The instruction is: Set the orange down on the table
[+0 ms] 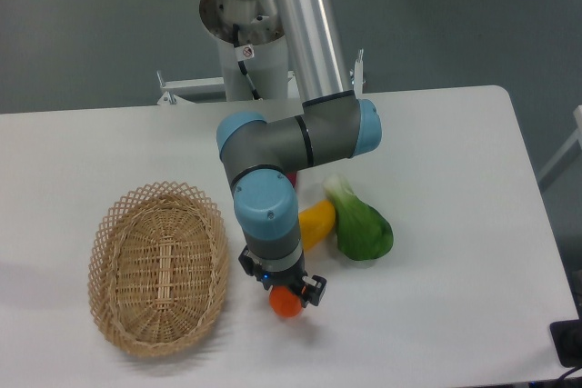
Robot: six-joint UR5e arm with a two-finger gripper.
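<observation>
Orange (286,304): small, round, smooth, red-orange. It sits directly under the pincer (287,300), low over the white tabletop (455,224), near the front edge and slightly left of centre. The pincer body covers the top of the fruit; only the lower half shows. Whether the fruit touches the surface or hangs just above it cannot be determined from this view.

Pincer state: the fingers are hidden behind the black wrist housing and the fruit, so it cannot be told whether they are clamped on the orange or spread apart.

Surrounding room: bare tabletop lies to the right of the orange and in front of it, up to the front edge. To the left, the oval wicker basket (159,265) stands near, its right rim not touching the fruit. Behind and to the right, the yellow-orange fruit (316,223) lies partly hidden by the arm (268,211), touching or just beside the green vegetable (362,227). Both are apart from the orange.

Cut off: the arm's upper link leaves the frame at the top. A small dark red patch shows behind the arm's elbow; it cannot be identified.
</observation>
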